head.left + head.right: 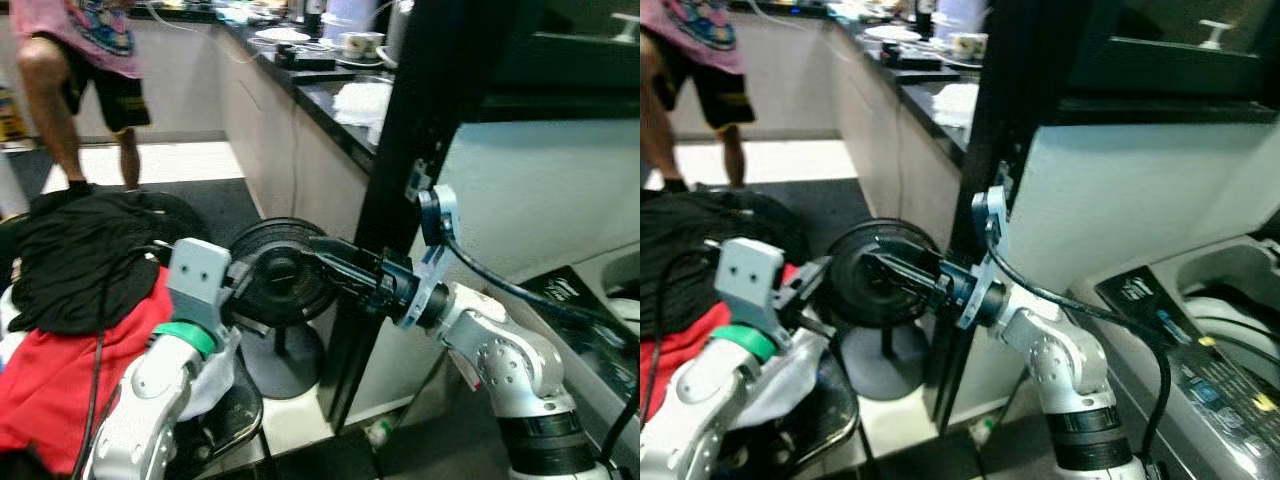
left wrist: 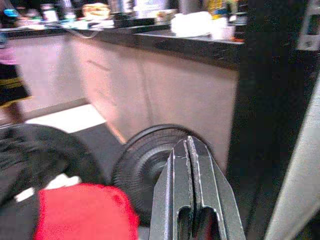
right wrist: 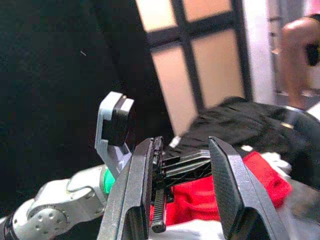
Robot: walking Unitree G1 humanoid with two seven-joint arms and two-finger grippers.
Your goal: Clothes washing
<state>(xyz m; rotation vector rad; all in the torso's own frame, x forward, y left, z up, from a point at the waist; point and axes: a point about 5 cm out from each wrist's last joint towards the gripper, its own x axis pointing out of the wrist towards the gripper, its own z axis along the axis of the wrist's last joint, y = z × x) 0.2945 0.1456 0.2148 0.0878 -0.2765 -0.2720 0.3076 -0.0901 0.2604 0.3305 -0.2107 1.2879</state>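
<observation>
The clothes (image 1: 70, 300) lie in a heap at the robot's left, black garment (image 1: 85, 250) over red garment (image 1: 50, 380), without clear long axis. Beside the heap, left pincer (image 2: 190, 165) is clenched, empty. Right pincer (image 3: 182, 185) is released, pointing left before the fan (image 1: 280, 275).

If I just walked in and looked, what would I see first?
Probably the big heap of clothes on the robot's left: a red garment with a black garment piled on top. Right in the middle a round black fan stands on the floor, and the right pincer reaches across in front of it, open, while the left pincer is shut. A person's legs show at the back.
</observation>
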